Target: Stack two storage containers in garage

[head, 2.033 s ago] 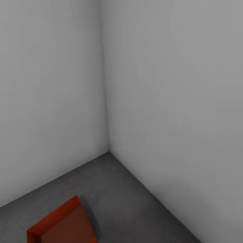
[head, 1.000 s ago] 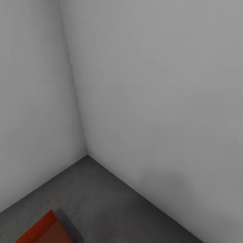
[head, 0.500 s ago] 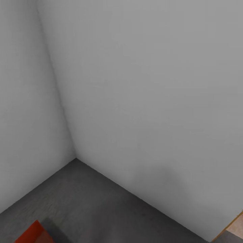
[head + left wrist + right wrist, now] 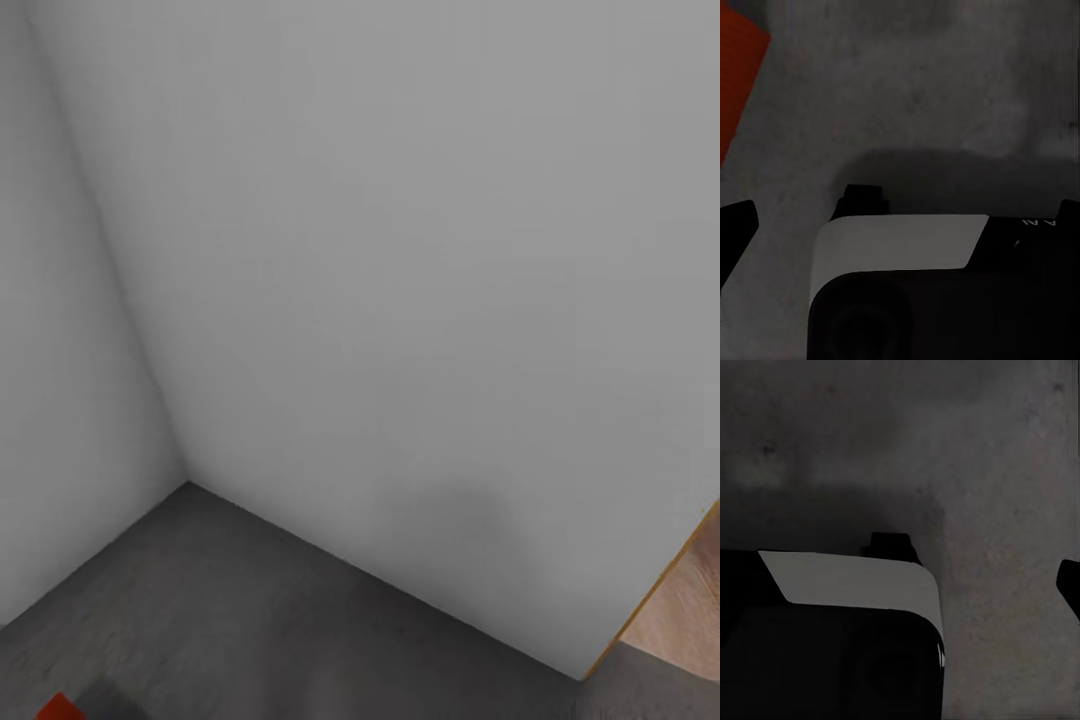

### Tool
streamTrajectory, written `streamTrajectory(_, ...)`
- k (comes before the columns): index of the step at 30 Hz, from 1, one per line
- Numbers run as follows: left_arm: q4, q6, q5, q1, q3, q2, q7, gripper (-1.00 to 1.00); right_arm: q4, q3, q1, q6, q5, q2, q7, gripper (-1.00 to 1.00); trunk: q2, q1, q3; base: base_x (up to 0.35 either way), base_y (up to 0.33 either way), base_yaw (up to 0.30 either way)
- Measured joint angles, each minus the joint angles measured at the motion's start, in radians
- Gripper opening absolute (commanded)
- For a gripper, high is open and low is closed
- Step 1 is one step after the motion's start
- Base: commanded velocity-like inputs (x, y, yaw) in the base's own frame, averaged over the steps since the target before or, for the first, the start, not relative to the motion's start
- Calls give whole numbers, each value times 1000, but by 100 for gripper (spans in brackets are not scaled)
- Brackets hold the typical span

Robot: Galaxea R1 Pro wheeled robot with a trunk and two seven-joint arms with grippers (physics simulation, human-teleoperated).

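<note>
**Scene layout, head view, left to right**

1. One storage container showed as a small orange-red corner at the lower left edge. It rested on the floor of the garage, with its shadow just beside it.
2. Two plain grey walls met in a corner above the floor.
3. At the far right, a wood-trimmed doorway edge opened onto a light wood-plank floor.

**Tool state**

1. Left tool: two dark fingertips stood wide apart at opposite edges of the left wrist view, with nothing between them. The tool was judged empty.
2. Right tool: one dark fingertip was distinct. The other merged with dark housing, so the tool's width could not be told. Only concrete lay beneath it.

**Governing relation**

1. The container lay low and to the robot's left, and the left arm was the nearer one. In the left wrist view its orange-red wall sat near the left tool but apart from it.
2. Too little of the container showed to fix its long axis.
3. The doorway lay on the opposite, right side.

**Assessment**

1. One container was judged placed.
2. The next move probably required passage through the right-hand doorway to fetch the other container.
3. The return approach would have to bring that container in over the placed one, at the robot's left.
</note>
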Motion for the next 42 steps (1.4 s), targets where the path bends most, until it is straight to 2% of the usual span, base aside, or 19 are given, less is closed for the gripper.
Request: streamTrajectory(42,0,-1,0,0,0,-2,0,100,0,0,0,-1,0,0,0,100,0,0,0,0,0,-245)
